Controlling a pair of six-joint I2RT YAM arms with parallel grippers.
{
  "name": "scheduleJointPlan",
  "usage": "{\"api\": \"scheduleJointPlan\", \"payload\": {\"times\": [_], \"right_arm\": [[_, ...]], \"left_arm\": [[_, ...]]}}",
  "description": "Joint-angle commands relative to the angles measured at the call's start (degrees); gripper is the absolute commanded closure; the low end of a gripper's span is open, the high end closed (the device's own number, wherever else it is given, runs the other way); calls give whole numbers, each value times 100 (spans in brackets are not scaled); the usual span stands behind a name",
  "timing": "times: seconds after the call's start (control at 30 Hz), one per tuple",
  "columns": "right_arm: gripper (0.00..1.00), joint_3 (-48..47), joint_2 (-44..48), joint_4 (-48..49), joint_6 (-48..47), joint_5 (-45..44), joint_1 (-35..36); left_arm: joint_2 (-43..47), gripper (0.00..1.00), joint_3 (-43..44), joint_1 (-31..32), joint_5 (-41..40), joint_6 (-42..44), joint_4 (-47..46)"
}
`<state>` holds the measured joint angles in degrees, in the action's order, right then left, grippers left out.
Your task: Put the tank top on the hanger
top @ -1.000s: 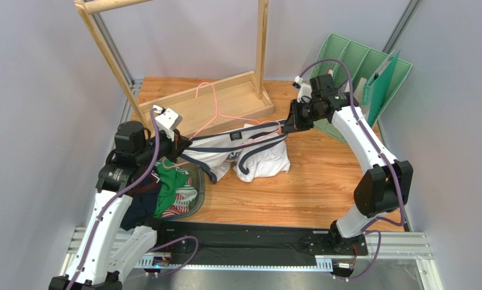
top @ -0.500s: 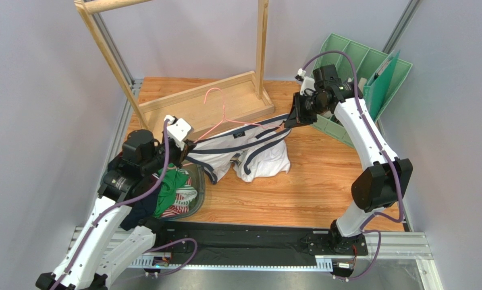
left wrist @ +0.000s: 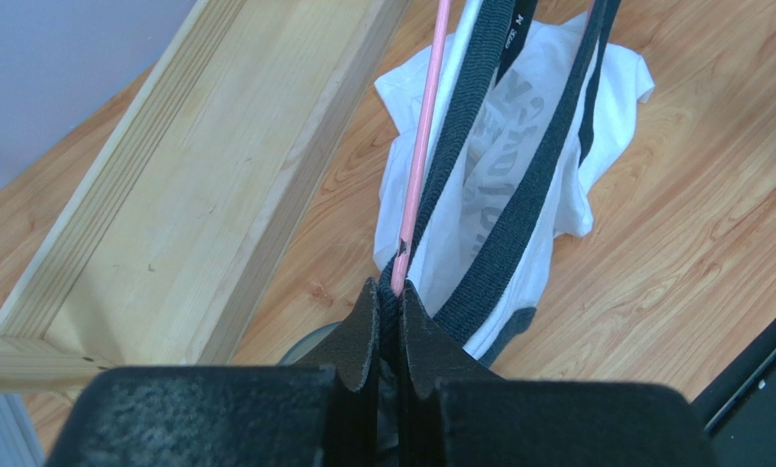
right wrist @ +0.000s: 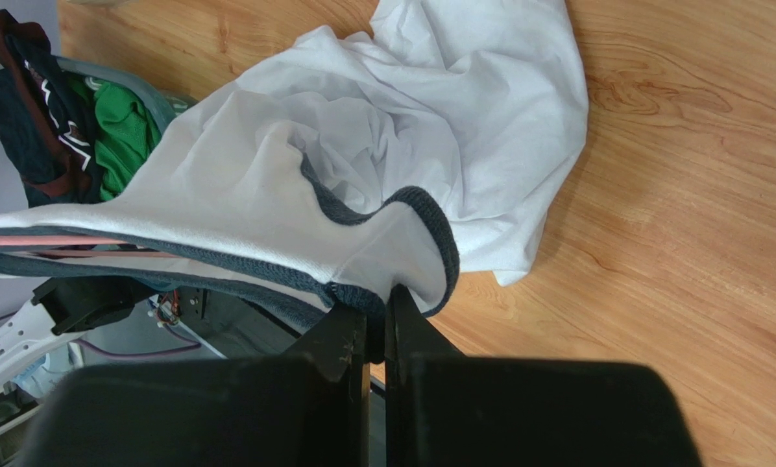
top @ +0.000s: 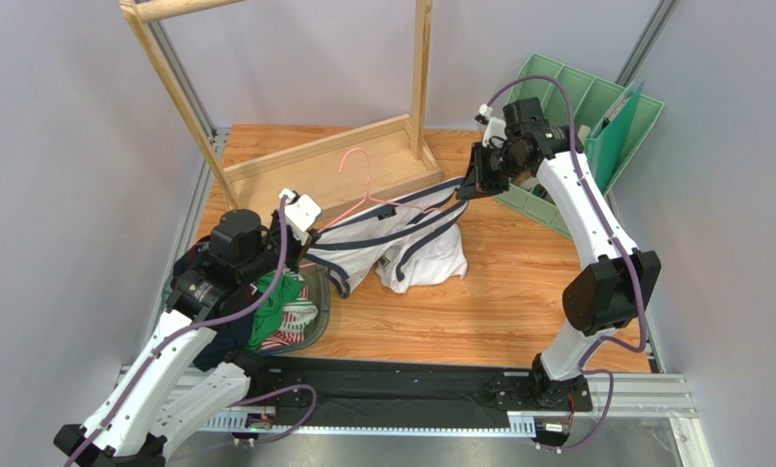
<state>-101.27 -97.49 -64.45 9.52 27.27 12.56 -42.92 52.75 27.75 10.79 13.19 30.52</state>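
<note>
The white tank top (top: 416, 255) with navy trim is stretched between both grippers, and its lower part is bunched on the table. The pink wire hanger (top: 361, 185) runs along the stretched trim, with its hook over the wooden base. My left gripper (top: 309, 233) is shut on the navy trim (left wrist: 465, 117) together with the end of the hanger's wire (left wrist: 423, 146). Its jaws (left wrist: 390, 288) pinch both. My right gripper (top: 466, 189) is shut on the trim at the other shoulder (right wrist: 382, 297). The white cloth (right wrist: 363, 146) hangs below it, and the hanger wire (right wrist: 41, 240) shows at the left.
The wooden rack frame's base (top: 265, 165) and post (top: 421, 78) stand at the back. A green divided tray (top: 577, 102) leans at the back right. A basket (top: 316, 321) with the green garment (top: 277, 297) and dark garments sits under my left arm.
My left gripper has moved a little right and toward the front, carrying the trim and the hanger end. The hanger's hook has shifted right. My right gripper has moved slightly back.
</note>
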Motion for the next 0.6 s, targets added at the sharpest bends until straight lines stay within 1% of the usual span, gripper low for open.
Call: {"api": "scheduleJointPlan", "payload": {"times": [0.0,0.23,0.37,0.47,0.57], "right_arm": [[99,-498,-226,283,199,-213,71],[100,-815,-332,459,481,-55,546],[100,-657,-218,599,682,156,931],[100,-420,-95,732,762,121,1143],[100,-60,28,889,876,130,1205]], "left_arm": [[-102,100,33,38,-402,166,-90],[-314,100,104,55,-437,114,-362],[-463,100,165,47,-481,-132,-512],[-472,100,130,47,-586,-247,-705],[-428,100,130,55,-709,-422,-855]]}}
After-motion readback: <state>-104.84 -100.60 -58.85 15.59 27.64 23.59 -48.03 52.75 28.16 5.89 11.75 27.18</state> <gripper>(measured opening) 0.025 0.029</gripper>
